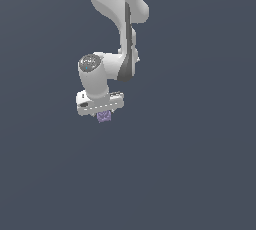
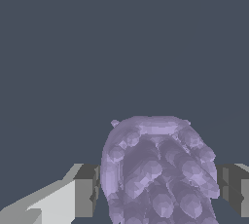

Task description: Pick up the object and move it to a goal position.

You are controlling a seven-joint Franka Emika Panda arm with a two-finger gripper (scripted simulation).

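Note:
The object [image 1: 104, 117] is a small pale purple lump, seen in the exterior view directly under the white hand of my gripper [image 1: 103, 112]. The wrist view shows the object [image 2: 155, 169] large and knobbly with mottled ridges, filling the gap of my gripper [image 2: 158, 191]. One grey finger pad [image 2: 87, 191] lies against one flank of it and the other pad [image 2: 232, 189] against the opposite flank. The gripper is shut on the object. Its fingertips just show below the hand in the exterior view.
A plain dark grey-blue surface [image 1: 190, 174] fills the background in both views. The white arm [image 1: 120, 19] reaches down from the upper edge of the exterior view. No goal marker or other object shows.

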